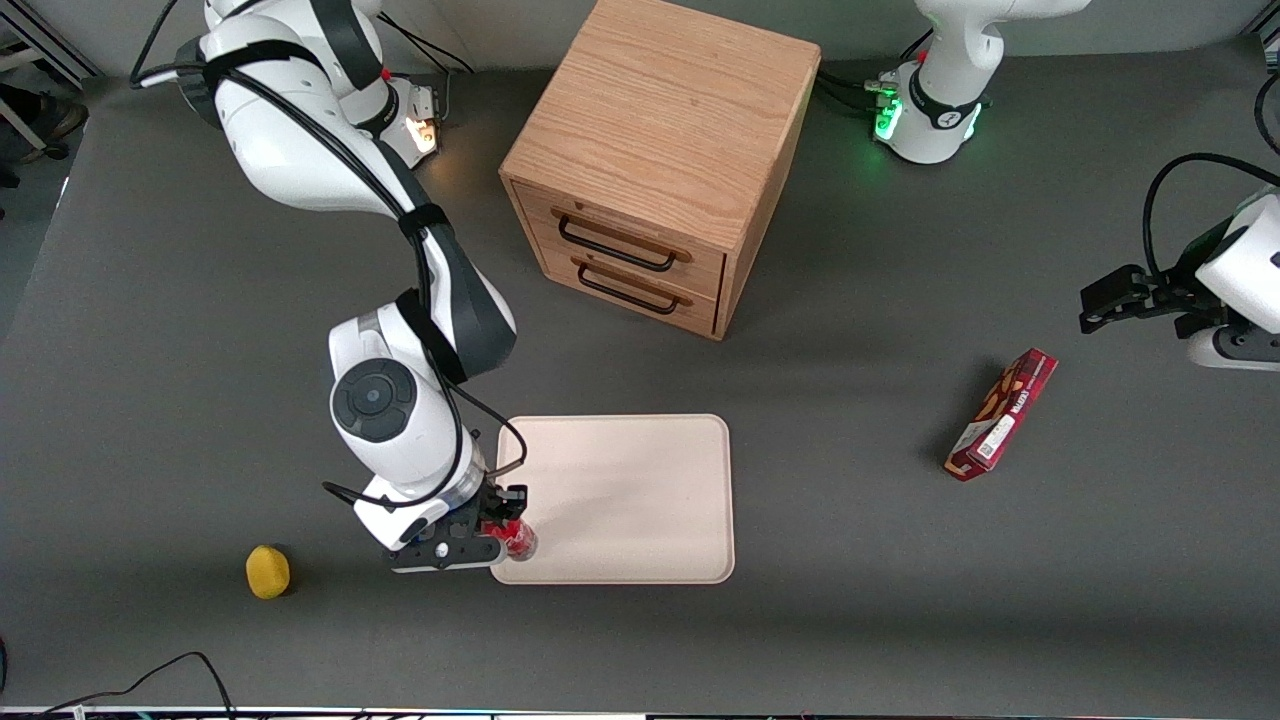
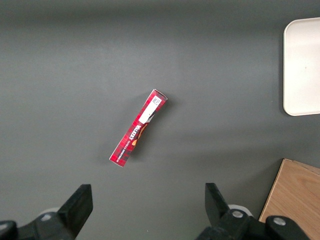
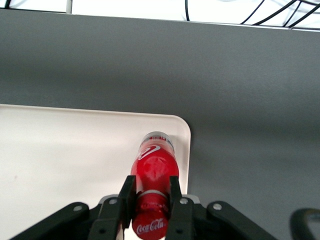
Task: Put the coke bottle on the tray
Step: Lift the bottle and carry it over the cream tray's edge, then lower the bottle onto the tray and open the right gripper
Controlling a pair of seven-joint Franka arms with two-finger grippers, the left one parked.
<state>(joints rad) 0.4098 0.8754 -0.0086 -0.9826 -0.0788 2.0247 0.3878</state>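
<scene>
The tool (image 1: 497, 533) is clamped on the coke bottle (image 3: 154, 172), fingers (image 3: 128, 197) pressing its neck, holding it over the tray (image 1: 640, 500) corner nearest the front camera at the working arm's end; a lemon (image 1: 267, 571) sits at the tool's nine o'clock

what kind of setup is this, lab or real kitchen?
Most likely a robot lab bench, not a kitchen: a plain grey table with arm bases bolted on and loose cables, plus staged props, a wooden cabinet, a tray. The gripper holds a coke bottle over the tray's corner.
</scene>
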